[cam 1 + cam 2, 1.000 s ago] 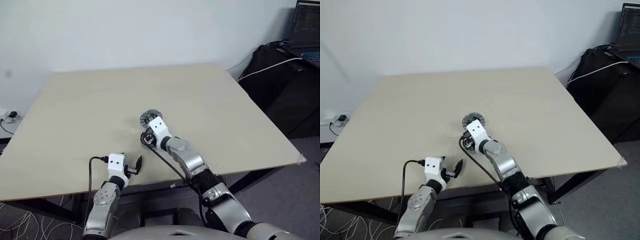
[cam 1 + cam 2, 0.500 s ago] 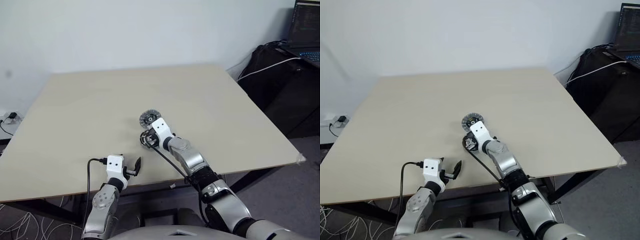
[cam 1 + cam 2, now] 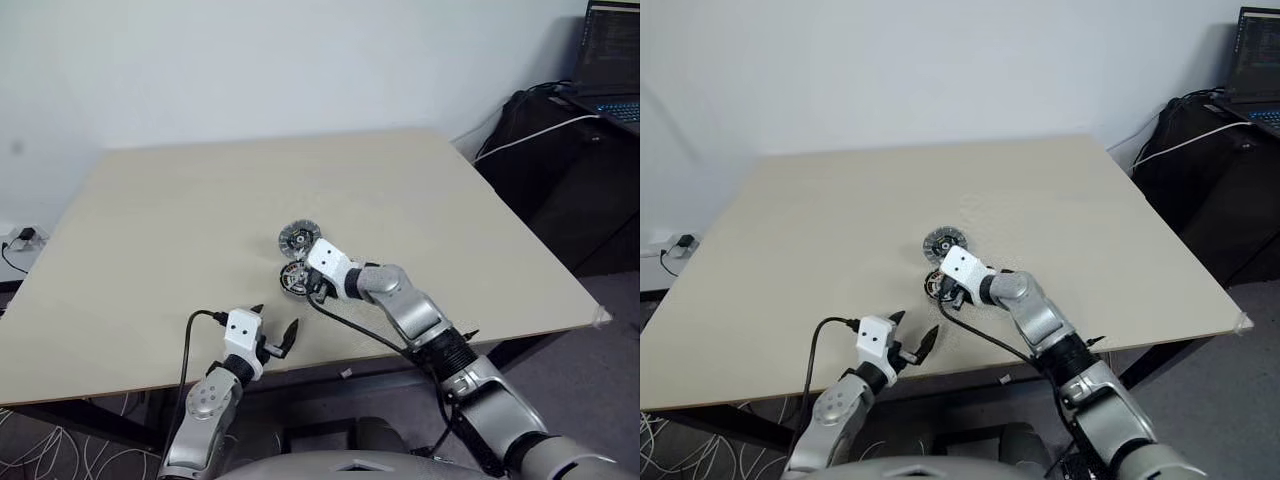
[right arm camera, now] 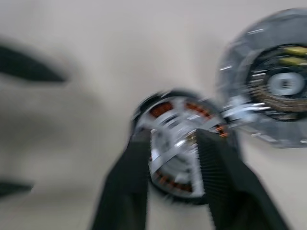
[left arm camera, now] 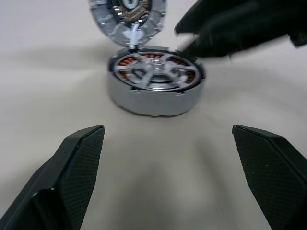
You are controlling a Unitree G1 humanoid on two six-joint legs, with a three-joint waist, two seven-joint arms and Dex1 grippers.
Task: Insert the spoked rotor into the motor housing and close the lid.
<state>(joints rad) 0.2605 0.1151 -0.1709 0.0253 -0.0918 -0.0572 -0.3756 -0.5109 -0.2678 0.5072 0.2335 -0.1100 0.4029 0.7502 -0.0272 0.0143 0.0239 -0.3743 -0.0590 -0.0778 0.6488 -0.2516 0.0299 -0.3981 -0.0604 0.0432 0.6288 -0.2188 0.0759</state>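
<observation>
Big pale wooden bench (image 3: 180, 210); mid-bench, the round grey motor housing (image 5: 154, 88) has the silver spoked rotor (image 5: 156, 72) seated inside, grey lid (image 5: 128, 14) flipped open behind. Right tool (image 4: 173, 158) half-spread over it, gripping nothing; left tool (image 5: 168, 182) spread wide nearby.

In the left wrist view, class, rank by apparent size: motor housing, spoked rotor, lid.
1. motor housing, widest.
2. spoked rotor, seated inside it, so narrower.
3. lid: unsure, since it is cut off by the frame edge and lies farther away.
</observation>
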